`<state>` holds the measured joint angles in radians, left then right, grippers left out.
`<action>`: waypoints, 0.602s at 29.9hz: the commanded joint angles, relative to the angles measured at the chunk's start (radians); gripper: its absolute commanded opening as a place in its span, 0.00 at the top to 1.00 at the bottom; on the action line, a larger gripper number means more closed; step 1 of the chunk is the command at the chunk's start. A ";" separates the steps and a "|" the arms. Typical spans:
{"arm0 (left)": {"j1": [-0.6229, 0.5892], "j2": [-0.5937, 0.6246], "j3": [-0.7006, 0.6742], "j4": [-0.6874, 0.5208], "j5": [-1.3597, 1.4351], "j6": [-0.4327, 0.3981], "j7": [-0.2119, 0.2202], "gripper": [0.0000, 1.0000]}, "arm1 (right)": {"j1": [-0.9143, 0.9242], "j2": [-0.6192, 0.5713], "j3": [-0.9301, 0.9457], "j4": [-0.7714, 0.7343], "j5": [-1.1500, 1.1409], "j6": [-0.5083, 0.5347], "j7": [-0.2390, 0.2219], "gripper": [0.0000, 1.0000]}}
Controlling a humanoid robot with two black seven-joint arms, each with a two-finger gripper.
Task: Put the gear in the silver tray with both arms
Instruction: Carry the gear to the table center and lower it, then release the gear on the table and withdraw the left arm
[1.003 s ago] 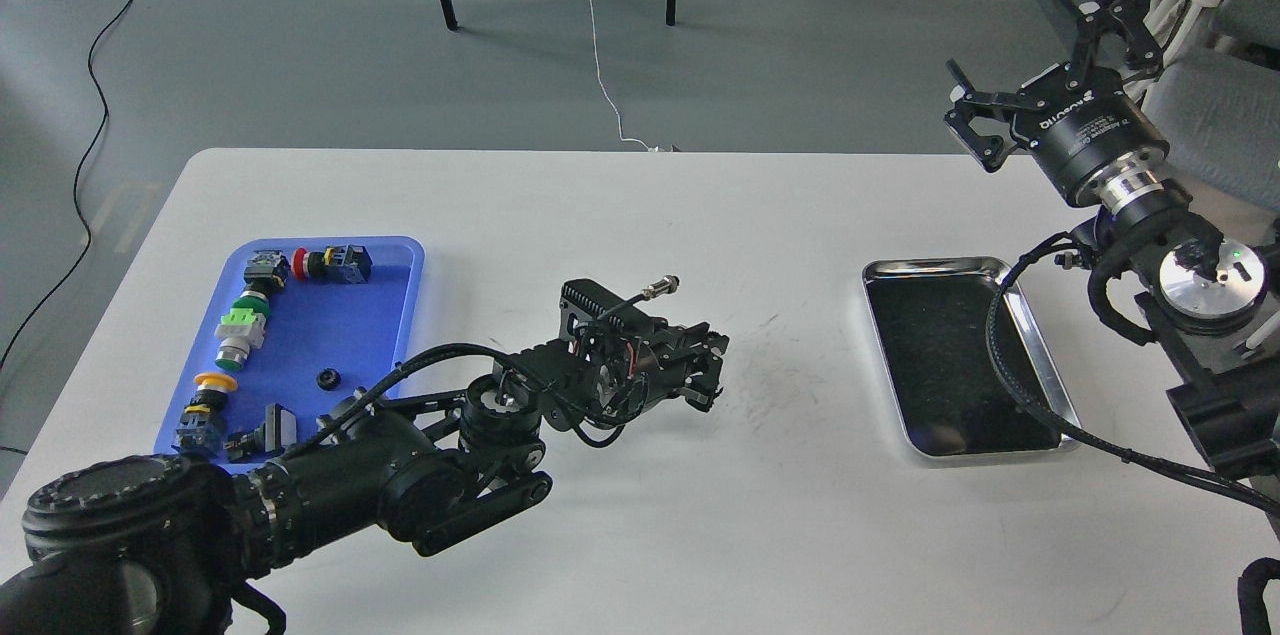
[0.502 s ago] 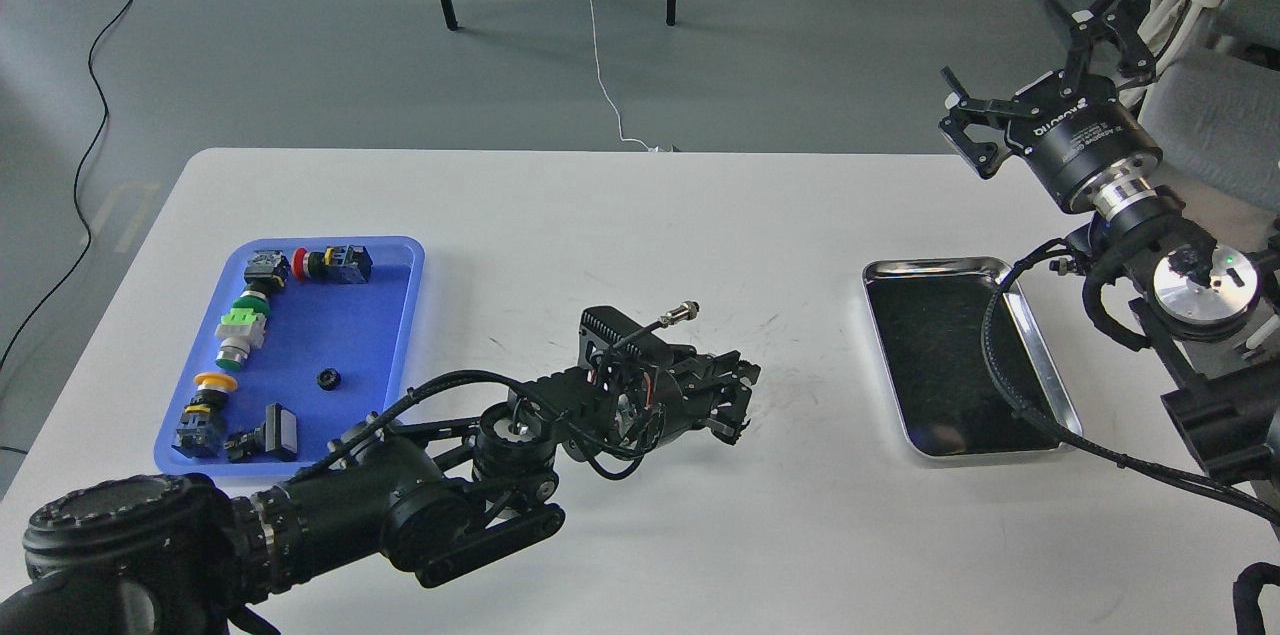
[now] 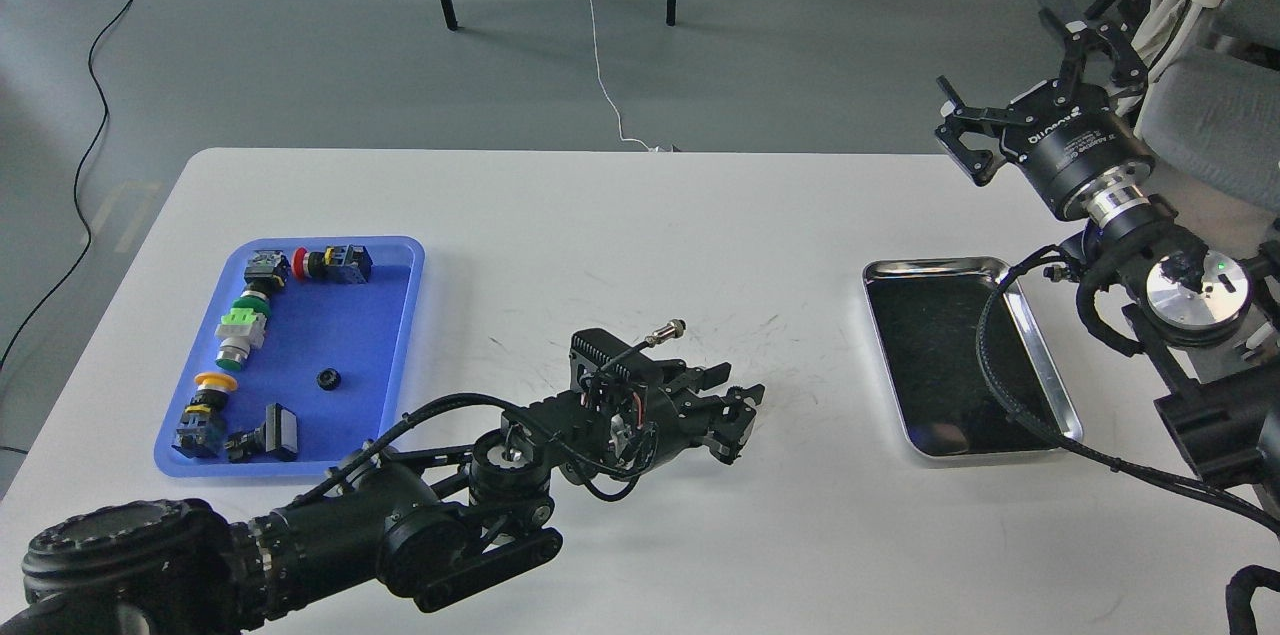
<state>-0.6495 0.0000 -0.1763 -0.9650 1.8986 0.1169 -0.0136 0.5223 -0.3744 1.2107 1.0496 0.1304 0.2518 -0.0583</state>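
You have open white table [image 3: 620,225] between the two trays. The silver tray [image 3: 1046,370] lies near the right edge, shiny rim, dark reflective bottom, with a black cable [image 3: 1010,385] draped across its right side. The left gripper [image 3: 735,410] hangs low over mid-table, well short of that tray; it is dark and seen at an angle, so you cannot tell whether its fingers are spread or pinching anything. The right gripper [image 3: 1030,65] is raised past the table's far right corner, fingers spread wide. A small black toothed ring [image 3: 326,379] lies in the blue tray [image 3: 400,315] among coloured push-buttons [image 3: 243,327]. The right arm is cut off by the frame.
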 commanded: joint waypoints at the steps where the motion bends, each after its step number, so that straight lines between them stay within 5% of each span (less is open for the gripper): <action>1: -0.042 0.000 -0.011 -0.026 -0.088 0.010 0.007 0.13 | 0.004 0.000 0.010 -0.006 0.000 -0.002 0.000 0.01; 5: -0.123 0.000 -0.061 -0.050 -0.281 0.000 0.020 0.04 | 0.028 0.002 -0.005 -0.051 0.000 0.001 0.000 0.01; 15: -0.259 0.000 -0.351 -0.072 -0.786 -0.002 0.020 0.03 | 0.105 -0.020 -0.117 -0.089 -0.002 0.004 -0.009 0.01; 18: -0.251 0.121 -0.428 -0.087 -0.947 0.001 0.018 0.03 | 0.168 -0.069 -0.226 -0.092 -0.002 0.004 -0.011 0.01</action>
<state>-0.9049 0.0302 -0.5344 -1.0399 1.0970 0.1144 0.0073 0.6353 -0.4001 1.0771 0.9631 0.1287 0.2565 -0.0677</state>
